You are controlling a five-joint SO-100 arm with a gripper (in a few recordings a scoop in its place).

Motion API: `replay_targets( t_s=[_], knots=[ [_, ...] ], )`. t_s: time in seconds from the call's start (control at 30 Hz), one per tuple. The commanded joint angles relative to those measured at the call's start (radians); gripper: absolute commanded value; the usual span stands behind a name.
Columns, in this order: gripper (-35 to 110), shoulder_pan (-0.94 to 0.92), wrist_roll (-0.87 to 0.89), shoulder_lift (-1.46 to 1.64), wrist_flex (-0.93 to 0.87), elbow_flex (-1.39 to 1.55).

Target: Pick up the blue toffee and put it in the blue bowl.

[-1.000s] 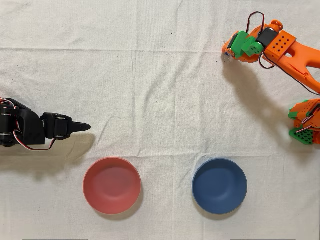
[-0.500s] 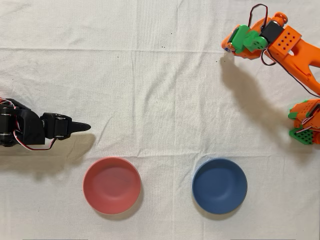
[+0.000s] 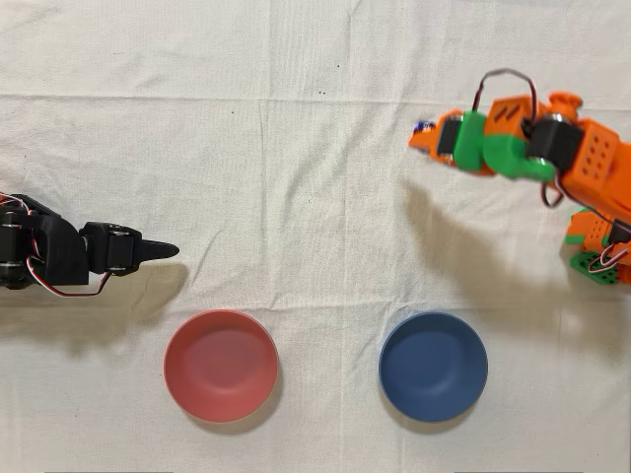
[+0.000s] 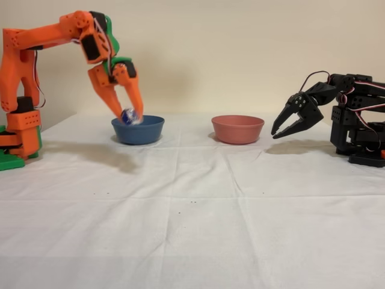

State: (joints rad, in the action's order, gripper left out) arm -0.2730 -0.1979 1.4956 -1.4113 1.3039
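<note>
In the overhead view, the orange arm's two-finger gripper (image 3: 426,135) sits at the upper right, its tip pointing toward the picture's left above the white cloth-covered bench (image 3: 296,148). A tiny glint of dark-blue foil, the small round blue toffee (image 3: 424,125), peeks out right at the fingertips, mostly covered by the orange fingers. The round, shallow, matte dark-blue bowl (image 3: 433,366) lies lower down in this view, well apart from the gripper, with nothing in it. To its left sits a same-sized round salmon-pink bowl (image 3: 220,365), and further left the idle black arm (image 3: 69,257) rests with its pointed fingers aimed toward the right. In the fixed view from the side, the gripper (image 4: 129,114) hangs downward at the left of the picture, raised off the cloth, and its two orange fingers are closed around the blue toffee (image 4: 128,115), whose shiny foil shows between the fingertips. Here the toffee appears in front of the rim of the blue bowl (image 4: 141,130), which stands on the bench (image 4: 192,211) farther back; whether the candy is over the bowl cannot be told from this angle. The pink bowl (image 4: 237,129) stands to the right of the blue one, apart from it.
</note>
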Motion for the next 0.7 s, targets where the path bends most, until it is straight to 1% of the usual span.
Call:
replay_targets(
  t_s=[0.0,0.2,0.47,0.67],
  knots=[
    [13,0.117,0.017,0.172,-0.009,0.005],
    [13,0.310,0.061,0.216,-0.021,0.011],
    [13,0.640,0.066,0.264,-0.040,0.075],
    [14,0.804,0.080,0.255,-0.023,0.138]
  ],
)
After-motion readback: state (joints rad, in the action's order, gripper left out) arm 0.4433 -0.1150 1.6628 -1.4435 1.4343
